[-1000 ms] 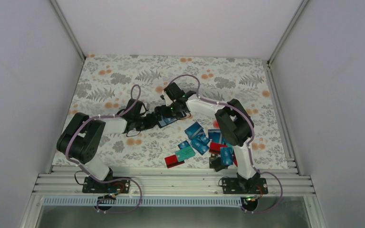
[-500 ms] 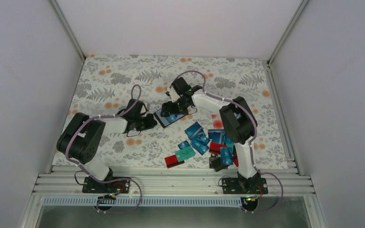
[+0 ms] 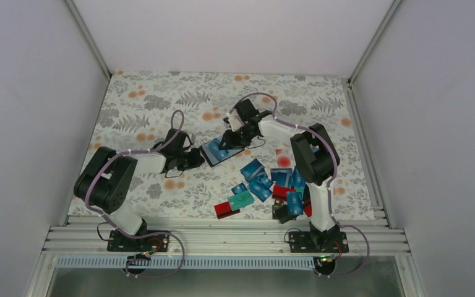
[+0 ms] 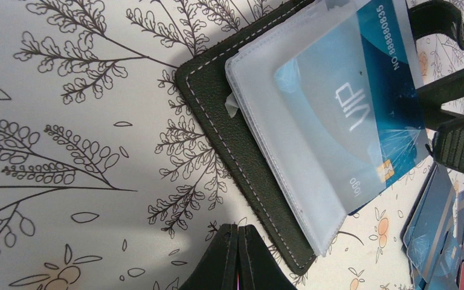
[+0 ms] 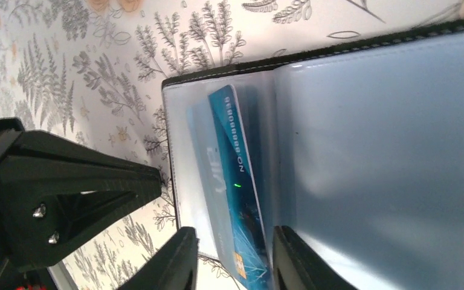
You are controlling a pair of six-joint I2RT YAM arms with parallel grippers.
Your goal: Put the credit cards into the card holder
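The card holder (image 3: 221,151) lies open on the floral cloth, black leather (image 4: 229,121) with clear sleeves (image 5: 386,151). A blue VIP credit card (image 4: 362,103) sits partly inside a sleeve, one end sticking out (image 5: 232,181). My right gripper (image 5: 235,263) straddles that protruding end, jaws narrowly apart, a gap showing on one side of the card. In the top view it hovers at the holder's far right end (image 3: 232,139). My left gripper (image 4: 238,229) is shut and empty, its tips on the cloth beside the holder's near corner (image 3: 196,159). More credit cards (image 3: 263,182) lie in a heap.
The heap of blue, teal (image 3: 242,199) and red (image 3: 226,209) cards spreads near the right arm's base. The left gripper's black body (image 5: 66,187) stands close to the holder's left side. An aluminium rail (image 3: 222,235) borders the near edge.
My right gripper has shifted right and back, uncovering the holder, and its jaws have narrowed around the card's end. The left arm and the holder have stayed put.
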